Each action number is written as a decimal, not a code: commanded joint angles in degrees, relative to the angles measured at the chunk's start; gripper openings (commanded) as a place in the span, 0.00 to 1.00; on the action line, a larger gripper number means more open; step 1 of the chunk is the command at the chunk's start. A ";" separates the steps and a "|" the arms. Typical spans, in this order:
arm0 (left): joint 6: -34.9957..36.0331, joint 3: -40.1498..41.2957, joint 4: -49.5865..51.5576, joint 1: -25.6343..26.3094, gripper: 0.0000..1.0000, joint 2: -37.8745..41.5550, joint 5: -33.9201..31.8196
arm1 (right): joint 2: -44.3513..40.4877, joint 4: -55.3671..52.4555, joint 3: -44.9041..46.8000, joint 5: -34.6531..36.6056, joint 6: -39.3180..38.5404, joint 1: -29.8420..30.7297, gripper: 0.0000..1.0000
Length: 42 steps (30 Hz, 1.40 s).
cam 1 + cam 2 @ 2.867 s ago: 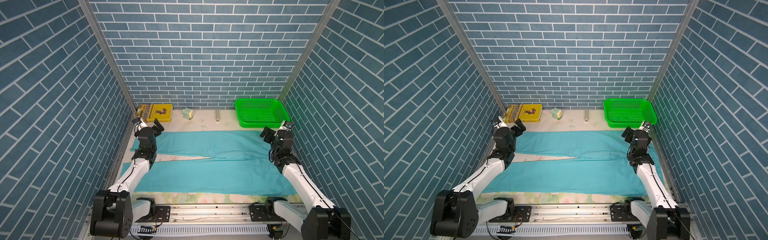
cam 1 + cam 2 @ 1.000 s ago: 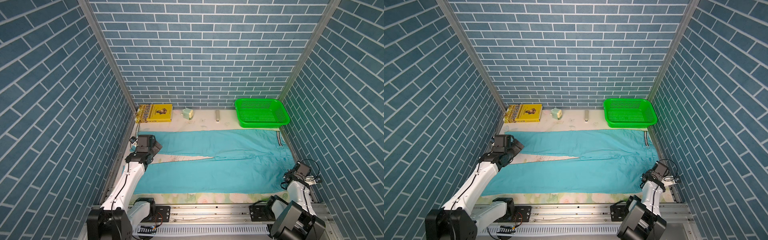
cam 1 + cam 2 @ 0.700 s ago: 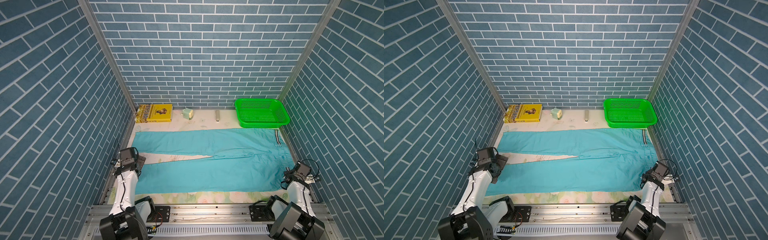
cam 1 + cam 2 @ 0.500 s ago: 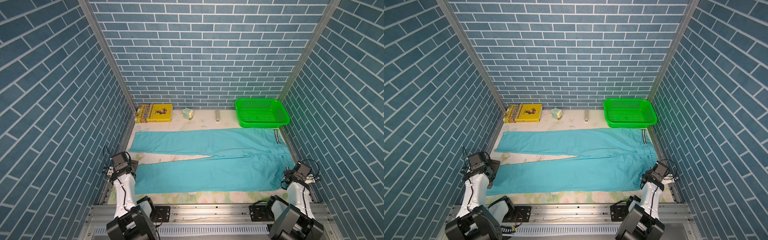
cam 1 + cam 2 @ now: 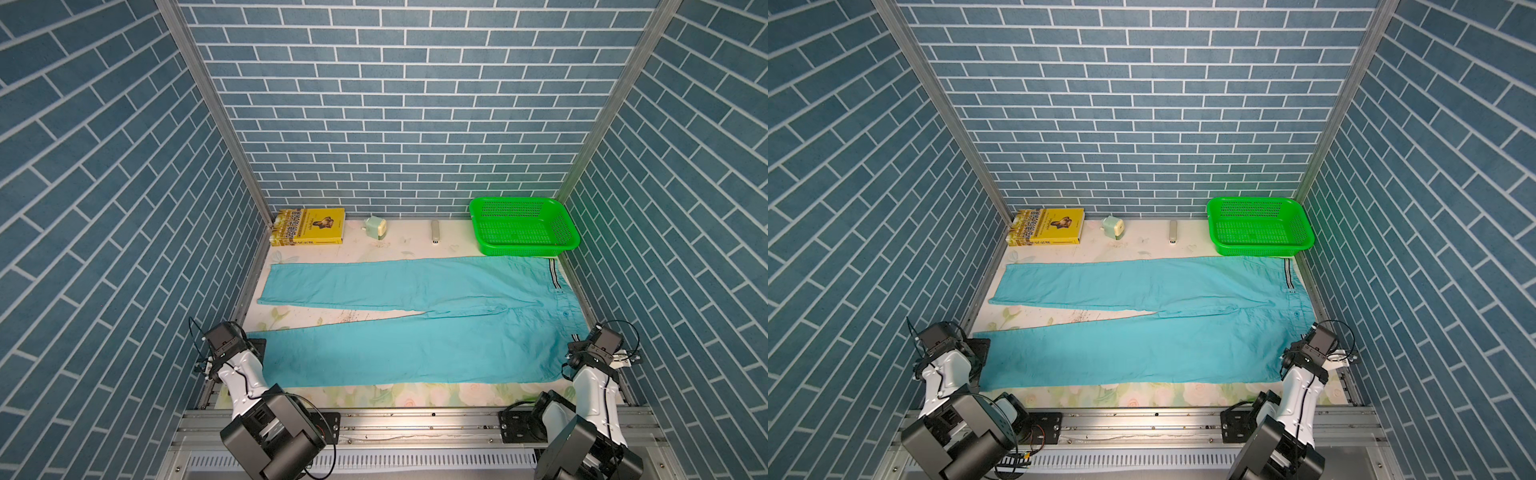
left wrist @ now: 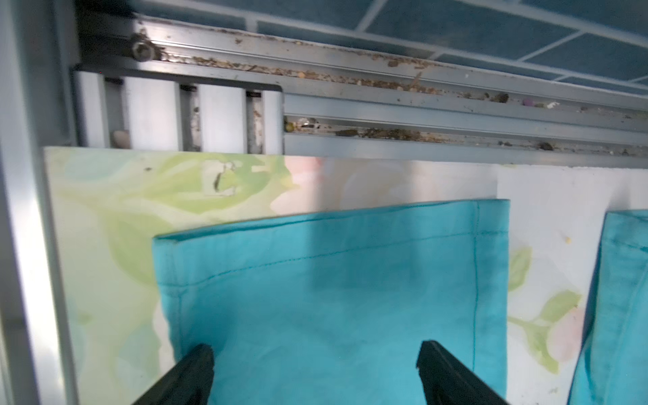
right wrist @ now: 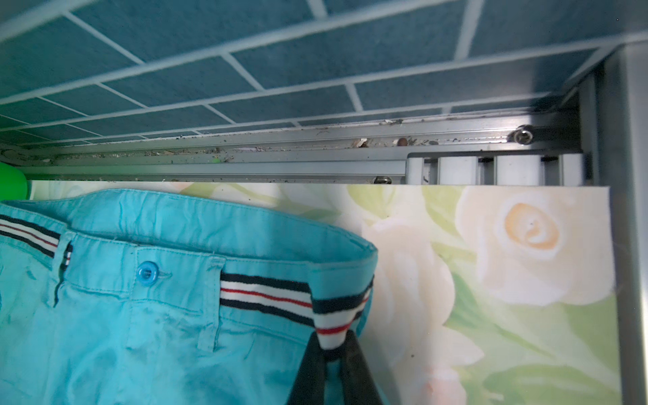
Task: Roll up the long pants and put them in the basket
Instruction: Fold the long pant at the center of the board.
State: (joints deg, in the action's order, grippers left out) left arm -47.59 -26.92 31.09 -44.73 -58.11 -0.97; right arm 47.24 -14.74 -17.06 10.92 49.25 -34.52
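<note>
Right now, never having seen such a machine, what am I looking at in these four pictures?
Two robot arms, left and right, stand at a flowered table. Two pictures look down from overhead; the other two come from cameras on the arms' wrists. Turquoise long pants lie flat, legs spread apart. Behind them are a yellow book, a small pale-green object, a grey stick and a green basket. The right gripper is shut on the striped waistband's corner. The left gripper is open over a leg hem, holding nothing.
</note>
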 commanded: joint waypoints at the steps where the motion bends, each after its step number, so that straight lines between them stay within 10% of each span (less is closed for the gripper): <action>1: -2.00 -2.09 5.53 1.86 1.00 1.36 -4.87 | -0.19 -1.70 -0.61 0.51 1.46 0.07 0.00; 32: -7.71 2.52 5.35 8.16 0.89 0.42 -9.32 | 0.24 -1.48 0.07 -0.37 2.25 0.02 0.00; 39: -7.68 3.04 3.81 8.43 0.51 -2.41 -9.10 | 0.06 -1.57 0.15 -0.72 2.48 0.06 0.00; 42: -7.40 3.41 2.87 8.43 0.04 -0.63 -7.95 | -0.67 -2.15 -0.37 -0.90 2.69 0.03 0.00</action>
State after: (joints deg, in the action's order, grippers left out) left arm -55.29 -24.47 34.61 -36.45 -60.05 -9.34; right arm 47.57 -14.87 -17.08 10.72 50.22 -34.52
